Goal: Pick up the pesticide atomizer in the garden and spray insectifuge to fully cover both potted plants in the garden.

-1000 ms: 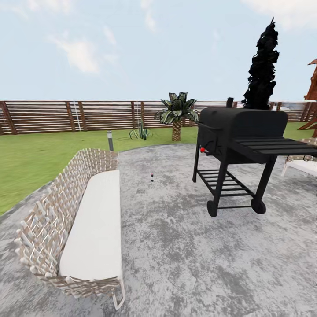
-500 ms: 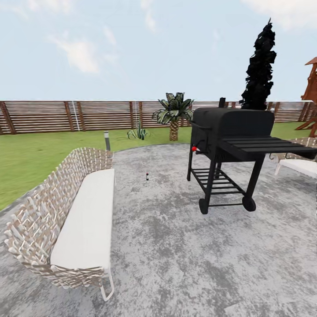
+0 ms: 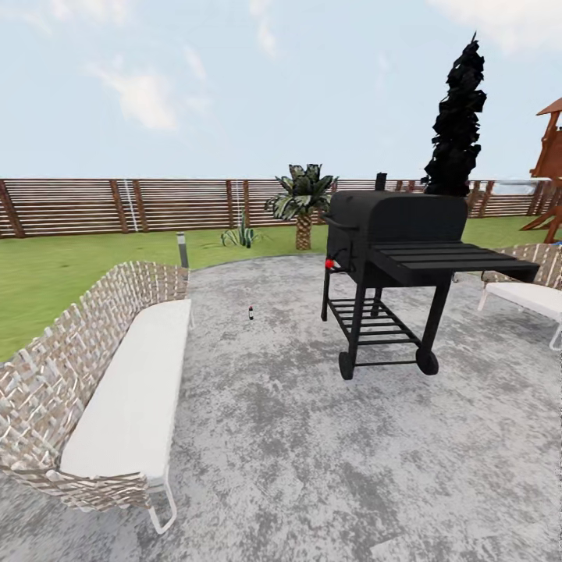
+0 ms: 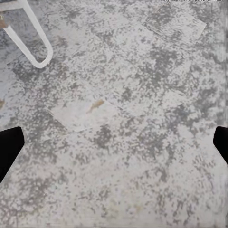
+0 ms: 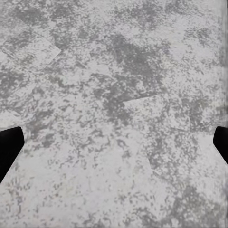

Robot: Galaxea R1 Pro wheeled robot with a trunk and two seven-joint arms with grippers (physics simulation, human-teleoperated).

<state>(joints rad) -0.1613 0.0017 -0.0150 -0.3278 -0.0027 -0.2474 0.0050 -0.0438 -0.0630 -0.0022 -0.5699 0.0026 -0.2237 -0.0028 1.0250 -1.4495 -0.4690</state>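
Left gripper [image 4: 114, 142] hangs released over the grey paved patio [image 4: 133, 118], its two dark fingertips [image 4: 8, 147] at the far left and right edges of the left wrist view with nothing between them; a white tubular sofa leg [image 4: 35, 40] curves through the upper left of that frame. Right gripper [image 5: 114, 142] is likewise spread wide and empty, bare paving [image 5: 118, 95] under it.

In the head view the pesticide atomizer [image 3: 250, 313] stands upright on the patio, a tiny bottle just left of frame centre, between the woven sofa [image 3: 101, 375] at lower left and the black barbecue grill [image 3: 390, 265] right of centre, well apart from both. One potted plant [image 3: 239, 234] sits on the lawn [image 3: 55, 273] beyond the patio's far edge, upper centre-left, near a palm [image 3: 303, 204] and in front of the slatted fence [image 3: 78, 204]. The second plant I cannot place.

Judged from this, nothing of the task is done yet: the bottle is not picked up, and reaching it, grasping it and spraying both plants all remain
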